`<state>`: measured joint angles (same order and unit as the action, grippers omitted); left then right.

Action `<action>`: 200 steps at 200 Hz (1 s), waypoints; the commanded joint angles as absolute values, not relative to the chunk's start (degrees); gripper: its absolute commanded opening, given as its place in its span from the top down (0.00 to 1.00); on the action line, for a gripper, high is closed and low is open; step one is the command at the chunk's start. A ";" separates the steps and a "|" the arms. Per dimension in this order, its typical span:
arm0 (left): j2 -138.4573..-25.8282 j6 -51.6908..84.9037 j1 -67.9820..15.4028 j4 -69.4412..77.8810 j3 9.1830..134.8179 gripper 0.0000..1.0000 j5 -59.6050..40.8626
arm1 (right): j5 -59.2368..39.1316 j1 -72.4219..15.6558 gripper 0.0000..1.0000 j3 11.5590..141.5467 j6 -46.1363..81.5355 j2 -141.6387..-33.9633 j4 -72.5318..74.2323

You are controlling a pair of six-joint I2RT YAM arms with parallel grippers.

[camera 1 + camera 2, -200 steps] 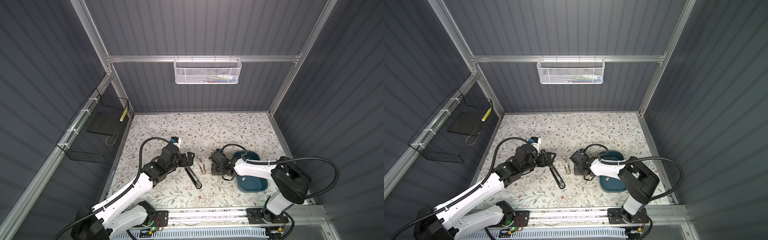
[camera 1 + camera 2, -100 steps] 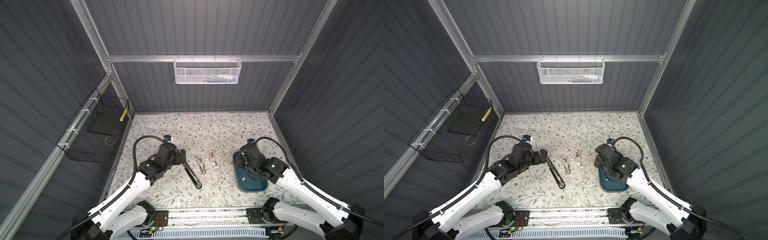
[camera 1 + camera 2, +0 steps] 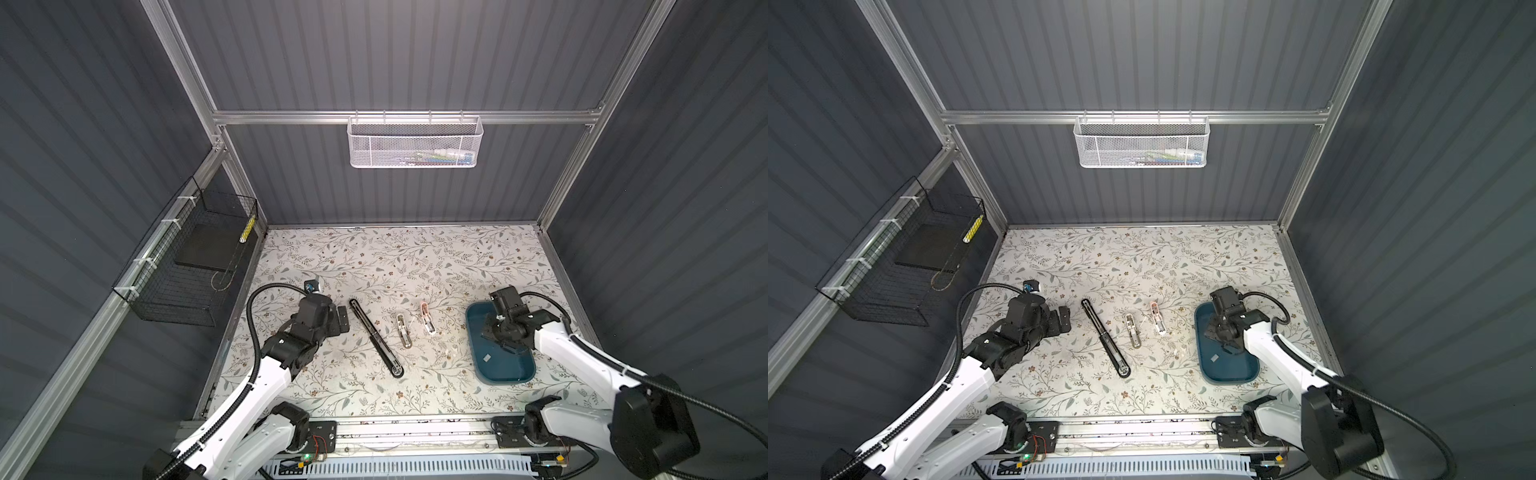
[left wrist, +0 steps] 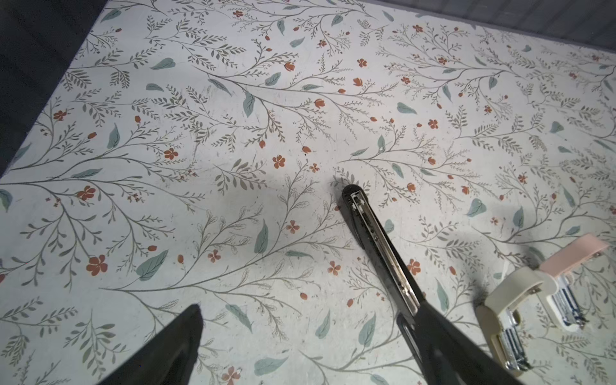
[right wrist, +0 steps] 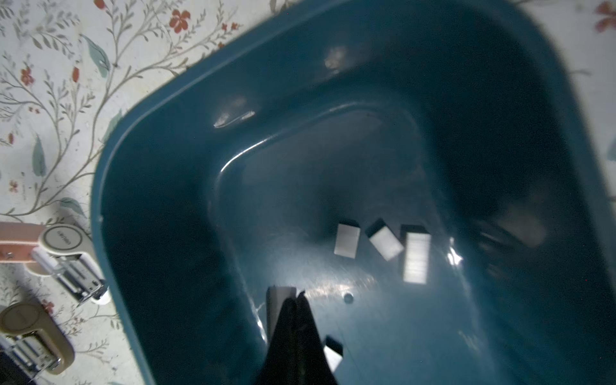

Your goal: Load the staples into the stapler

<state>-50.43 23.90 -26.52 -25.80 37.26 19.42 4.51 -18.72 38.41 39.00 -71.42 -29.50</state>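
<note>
**Right gripper** (image 5: 295,301): the jaws are pressed together and it hangs over the floor of the teal tray (image 5: 160,173). A pale strip (image 5: 278,300) stands right against the fingertips. The dark fingers cover its lower part, so I cannot tell whether it is pinched or only touching. In both top views the wrist body hides these fingertips.

**The staples** (image 5: 346,240): small flat silvery-grey rectangles lie on the tray floor, three close together and clear of the gripper. One more piece is half hidden behind the fingers. The far side of the tray is dark and blurred, and the shapes there cannot be made out. In a top view only a single strip shows, at 7 o'clock of the gripper.

**Tray position**: with the back wall as 12, the tray sits at 4 o'clock on the floral mat (image 3: 395,257).

**Left gripper** (image 4: 300,316): the jaws are spread wide and hold nothing, and it hovers at 9 o'clock of the mat. The wrist frame cuts off both fingers, and one of them overlaps the black stapler (image 3: 376,338). In both top views a sliver of mat separates the two.

**Staplers**: the black stapler is long and folded open, running from 11 to 5 o'clock near the centre. The beige stapler (image 3: 403,330) and the pink stapler (image 3: 428,318) lie at its 3 o'clock, between it and the tray. Both are hinged open with their metal channels exposed. Whether any channel holds staples is too small to tell.

**Walls**: a white mesh basket (image 3: 415,145) hangs at 12 o'clock with its contents blurred by the mesh. A black wire basket (image 3: 187,266) hangs at 10 o'clock.
</note>
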 commanded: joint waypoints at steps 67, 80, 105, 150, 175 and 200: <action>-49.99 20.75 -26.35 -22.88 36.94 0.00 18.70 | 7.99 -16.14 0.78 40.44 37.54 -75.88 -26.51; -50.58 20.72 -26.39 -22.76 37.15 0.00 18.41 | 8.35 -15.78 0.78 40.56 37.76 -76.58 -26.90; -50.89 20.58 -26.37 -23.09 37.62 0.00 18.32 | 9.19 -15.22 0.76 40.75 38.88 -77.48 -27.42; -50.28 20.66 -26.36 -23.09 37.35 0.00 18.10 | 8.18 -13.98 0.70 39.81 40.62 -78.92 -26.51; -50.37 20.73 -26.37 -22.99 37.27 0.00 17.74 | 8.72 -13.54 0.68 39.46 41.69 -79.44 -26.40; -50.49 20.74 -26.37 -22.98 37.35 0.00 17.65 | 8.23 -13.45 0.69 39.05 42.01 -80.14 -25.84</action>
